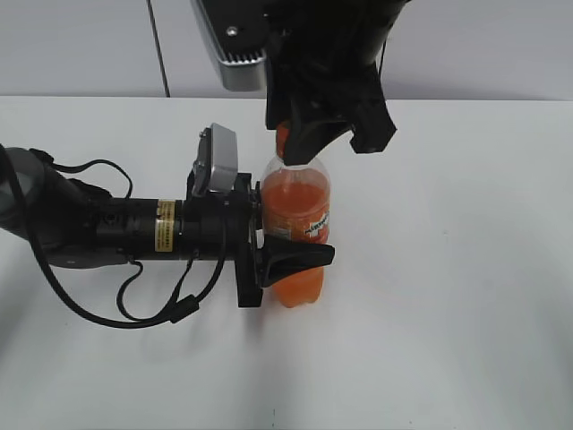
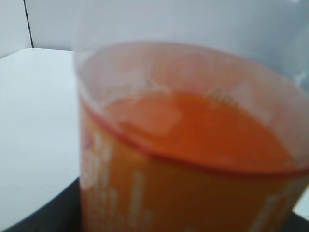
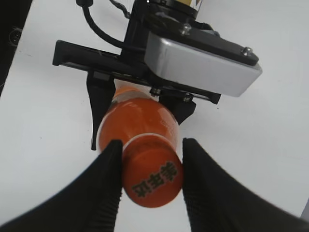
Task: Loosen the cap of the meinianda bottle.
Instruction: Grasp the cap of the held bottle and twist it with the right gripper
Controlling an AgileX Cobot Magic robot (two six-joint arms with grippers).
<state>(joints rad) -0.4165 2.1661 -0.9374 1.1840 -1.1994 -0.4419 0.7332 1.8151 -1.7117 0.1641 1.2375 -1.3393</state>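
My left gripper (image 1: 288, 260), black and reaching in from the side, is clamped around the waist of the slim clear plastic meinianda bottle (image 1: 298, 224) of orange drink, standing upright on the white table (image 1: 448, 313). Above and behind, my right gripper (image 3: 150, 166) straddles the small round orange screw cap (image 3: 153, 180), a finger close on each side; actual contact I cannot tell.

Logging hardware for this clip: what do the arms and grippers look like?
Both arms are black. The left arm carries a yellow label, loose black cables and a silver-grey camera box. The right gripper has black, tapered fingers.
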